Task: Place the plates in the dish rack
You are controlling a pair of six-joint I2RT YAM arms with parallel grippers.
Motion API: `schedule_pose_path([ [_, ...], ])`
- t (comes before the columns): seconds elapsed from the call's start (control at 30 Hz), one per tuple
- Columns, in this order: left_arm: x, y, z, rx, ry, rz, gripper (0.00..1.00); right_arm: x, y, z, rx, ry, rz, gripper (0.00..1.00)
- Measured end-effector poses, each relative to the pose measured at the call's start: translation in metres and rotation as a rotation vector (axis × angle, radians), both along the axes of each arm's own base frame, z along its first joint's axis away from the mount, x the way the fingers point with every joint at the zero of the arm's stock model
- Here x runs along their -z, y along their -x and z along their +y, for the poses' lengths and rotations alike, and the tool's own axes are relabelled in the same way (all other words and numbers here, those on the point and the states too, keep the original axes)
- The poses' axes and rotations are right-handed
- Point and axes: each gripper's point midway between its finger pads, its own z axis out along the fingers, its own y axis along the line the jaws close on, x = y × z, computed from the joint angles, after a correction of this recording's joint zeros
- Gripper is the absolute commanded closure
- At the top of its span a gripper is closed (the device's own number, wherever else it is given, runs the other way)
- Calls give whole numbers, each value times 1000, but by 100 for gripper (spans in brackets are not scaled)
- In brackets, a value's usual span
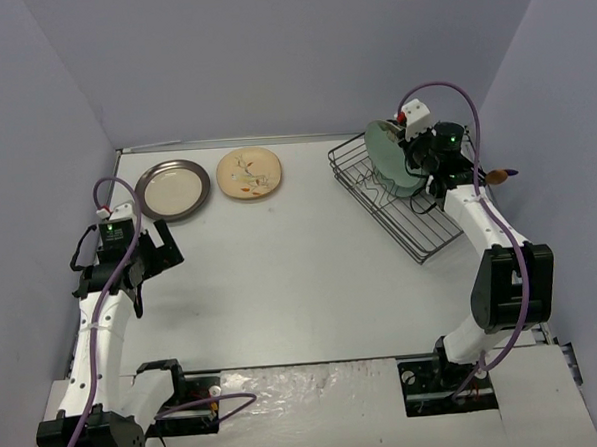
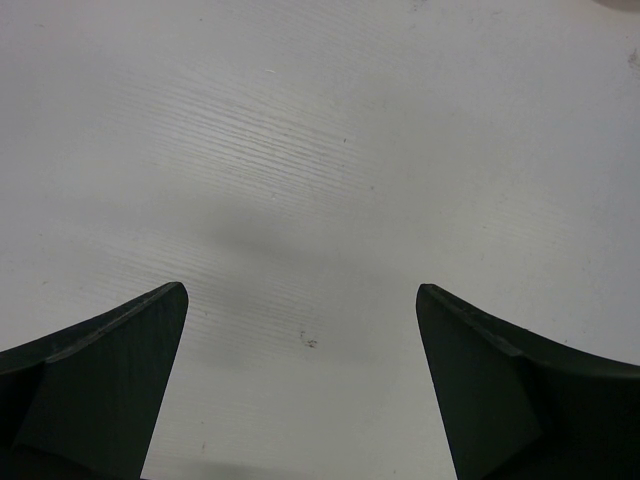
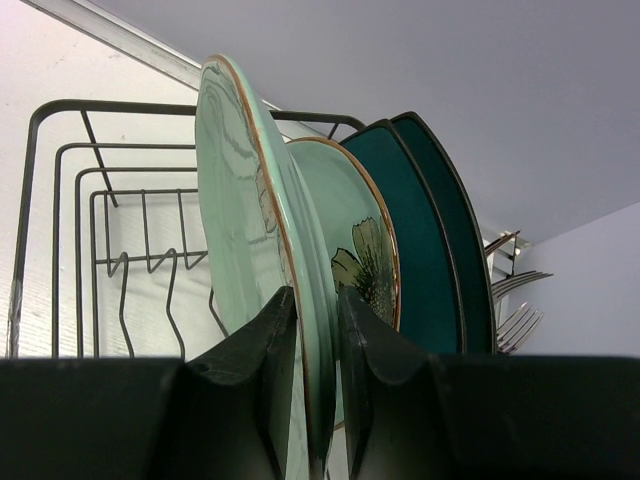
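Right gripper [image 3: 315, 300] clamped on the rim of a mint plate [image 3: 240, 200], held on edge to suit a dish rack [image 3: 60, 150] slot beside 3 racked plates [image 3: 420, 250]; left gripper [image 2: 300, 290] hung spread apart over the table [image 2: 320, 150].

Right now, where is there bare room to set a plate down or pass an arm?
Bare table between the grey-rimmed plate, floral plate and rack; empty slots beside the gripped mint plate. Crowded: right pincer, mint and teal plates packed together.
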Motion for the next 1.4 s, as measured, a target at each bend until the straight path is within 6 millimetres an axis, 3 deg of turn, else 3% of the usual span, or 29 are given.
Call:
schedule_pose_path([
  [0.4,0,0,0,0,0,0,3,1,7,-1,7,-14,-11,100],
  [0.67,0,0,0,0,0,0,3,-1,7,-21,63,-39,-18,100],
  [0.93,0,0,0,0,0,0,3,4,8,-18,52,-58,-11,100],
  [1.2,0,0,0,0,1,0,3,25,4,-9,5,-77,32,100],
  [1.4,0,0,0,1,2,-1,3,62,-4,-5,-15,-94,103,96],
])
